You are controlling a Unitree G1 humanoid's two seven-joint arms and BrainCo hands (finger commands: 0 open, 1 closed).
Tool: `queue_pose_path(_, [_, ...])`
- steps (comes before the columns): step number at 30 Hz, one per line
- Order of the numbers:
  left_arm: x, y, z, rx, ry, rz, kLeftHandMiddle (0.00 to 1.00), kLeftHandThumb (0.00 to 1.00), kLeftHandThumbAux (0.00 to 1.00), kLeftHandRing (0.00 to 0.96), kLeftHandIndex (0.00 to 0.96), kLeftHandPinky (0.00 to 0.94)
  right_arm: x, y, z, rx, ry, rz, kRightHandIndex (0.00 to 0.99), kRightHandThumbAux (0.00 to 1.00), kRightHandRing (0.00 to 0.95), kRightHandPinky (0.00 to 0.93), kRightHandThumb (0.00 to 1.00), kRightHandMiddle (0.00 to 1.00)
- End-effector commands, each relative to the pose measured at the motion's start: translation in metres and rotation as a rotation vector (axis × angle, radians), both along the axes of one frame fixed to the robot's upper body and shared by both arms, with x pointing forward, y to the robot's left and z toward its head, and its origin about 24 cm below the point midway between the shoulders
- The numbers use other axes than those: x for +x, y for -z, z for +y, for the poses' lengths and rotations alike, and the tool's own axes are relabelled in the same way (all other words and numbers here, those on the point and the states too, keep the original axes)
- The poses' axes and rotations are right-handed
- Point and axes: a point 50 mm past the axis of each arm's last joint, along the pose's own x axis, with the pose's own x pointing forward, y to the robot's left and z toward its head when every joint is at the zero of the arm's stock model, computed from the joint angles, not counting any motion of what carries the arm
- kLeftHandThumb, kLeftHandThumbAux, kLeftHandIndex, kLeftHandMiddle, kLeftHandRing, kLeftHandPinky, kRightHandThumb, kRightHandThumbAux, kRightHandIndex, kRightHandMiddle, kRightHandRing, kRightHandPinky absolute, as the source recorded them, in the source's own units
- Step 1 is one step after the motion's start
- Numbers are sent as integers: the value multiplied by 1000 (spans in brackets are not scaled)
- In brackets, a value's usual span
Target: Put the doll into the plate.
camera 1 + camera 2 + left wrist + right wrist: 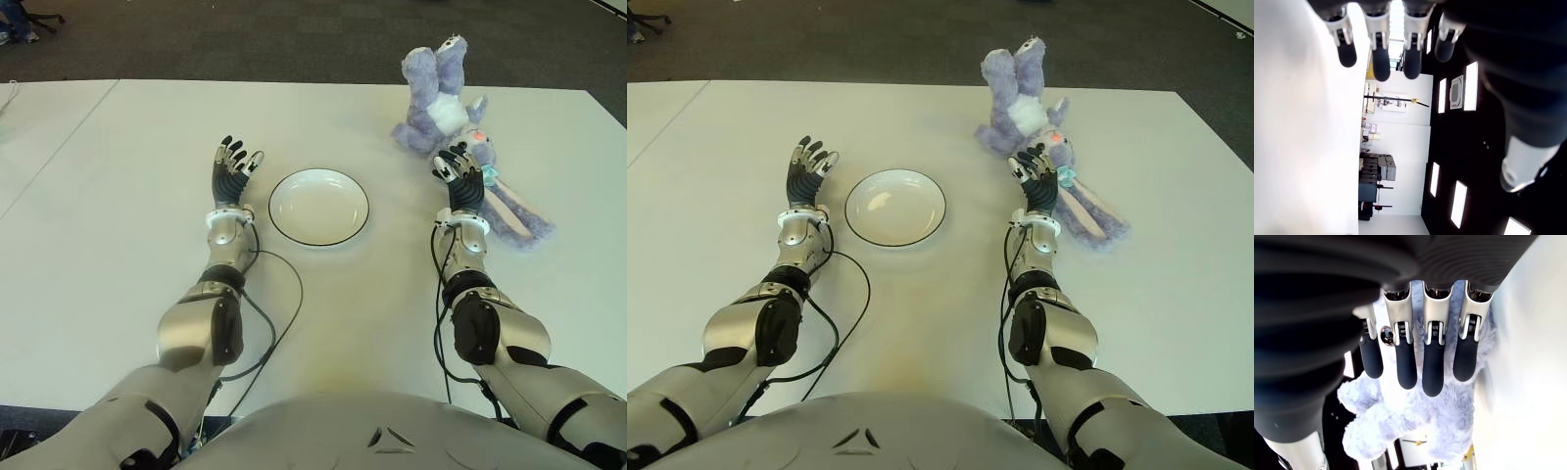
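— On the white bench (118, 196), where was the doll (460, 127)?
— Toward the far right, a lilac plush rabbit lying flat, its long ears trailing toward the near edge. It was outside the plate (318, 207), which sat empty near the middle.
— And the right hand (458, 178)?
— Just beside the doll's head, palm facing inward, fingers (1432, 367) extended and slightly spread, holding nothing; plush fur showed just beyond the fingertips.
— The left hand (233, 168)?
— It showed left of the plate, apart from it, fingers likewise straight and empty.
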Motion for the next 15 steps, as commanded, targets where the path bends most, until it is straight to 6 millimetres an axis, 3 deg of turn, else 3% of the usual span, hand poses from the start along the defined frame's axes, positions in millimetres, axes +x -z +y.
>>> queue_pose_path(1, [-79, 91, -14, -141, -41, 441, 172, 1, 678, 166, 112, 156, -68, 79, 33, 126, 14, 240, 254, 729, 291, 254, 84, 300])
queue_pose_path(9, [-77, 90, -16, -133, -39, 450, 164, 20, 670, 157, 105, 156, -48, 56, 40, 206, 24, 77, 265, 706, 253, 216, 95, 294])
queue_pose_path(15, [-76, 90, -16, -138, -37, 445, 164, 22, 681, 156, 108, 155, -36, 42, 47, 269, 23, -22, 267, 745, 236, 207, 89, 277])
